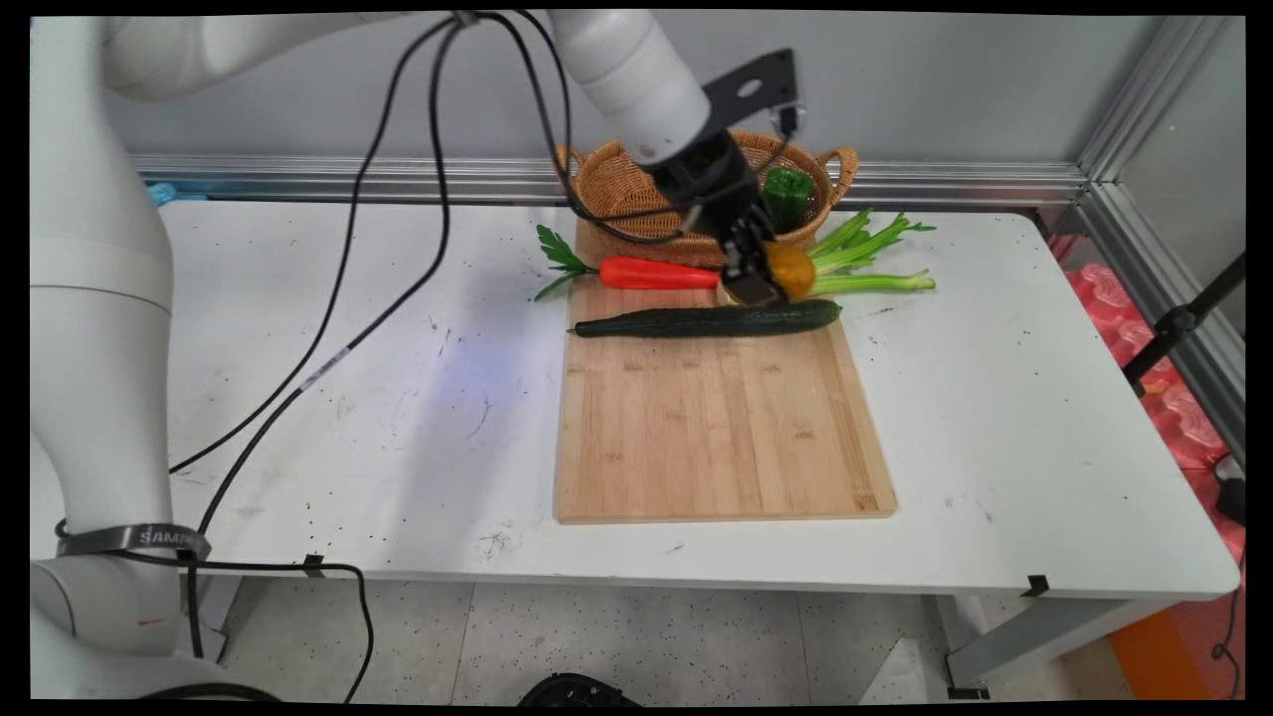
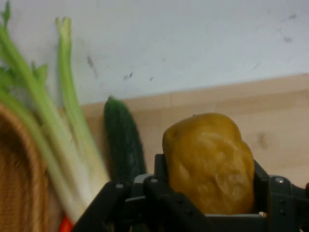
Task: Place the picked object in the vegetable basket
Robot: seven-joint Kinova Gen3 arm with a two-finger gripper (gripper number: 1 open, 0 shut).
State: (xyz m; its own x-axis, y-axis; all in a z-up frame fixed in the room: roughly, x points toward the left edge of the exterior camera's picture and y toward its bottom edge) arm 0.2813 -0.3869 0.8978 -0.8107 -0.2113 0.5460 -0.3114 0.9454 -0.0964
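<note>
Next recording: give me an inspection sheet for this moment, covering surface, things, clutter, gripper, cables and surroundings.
Surface: white table, scuffed and speckled, with a wooden cutting board on it.
Things: yellow-brown potato in the gripper; cucumber and carrot on the board's far end; celery beside them; green pepper in the wicker basket.
Clutter: nothing seen.
Gripper: gripper shut on the potato, well above the board.
Cables: black cables hang from the arm across the table.
Surroundings: grey wall, aluminium frame, red packaging at right.

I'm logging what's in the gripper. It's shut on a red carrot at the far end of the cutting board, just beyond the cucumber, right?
Not the carrot. The gripper is shut on a yellow-brown potato, as the hand view shows. The carrot lies free beside it on the cutting board. The rest holds: far end, beyond the cucumber.
</note>
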